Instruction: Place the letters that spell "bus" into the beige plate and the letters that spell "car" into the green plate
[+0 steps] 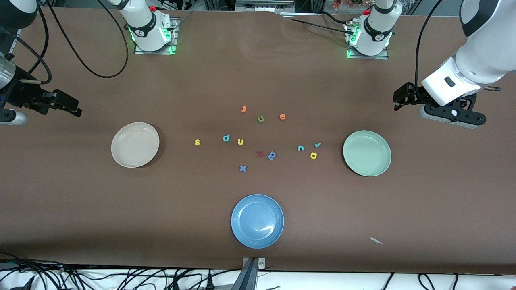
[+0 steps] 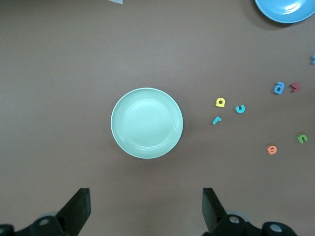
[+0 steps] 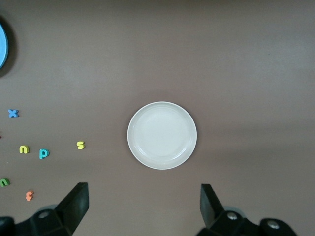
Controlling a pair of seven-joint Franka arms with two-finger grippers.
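Nothing sorted yet: beige plate (image 1: 135,144) and green plate (image 1: 367,153) bare, letters loose on the bench (image 1: 80,201). Left gripper (image 2: 146,209) over the green plate's end and right gripper (image 3: 143,206) over the beige plate's end, jaws wide, empty. Next, likely a fine pinch on the yellow "s" (image 1: 197,142) or teal "c" (image 1: 300,148).

The front view looks down from high across the table toward both arm bases. Each wrist view faces straight down: the left shares the round pale mint-green plate (image 2: 146,123) (image 1: 367,153), the right the round cream-beige plate (image 3: 162,135) (image 1: 135,144).

Letters (image 1: 258,141) lie between two plates (image 1: 135,144), touching neither.
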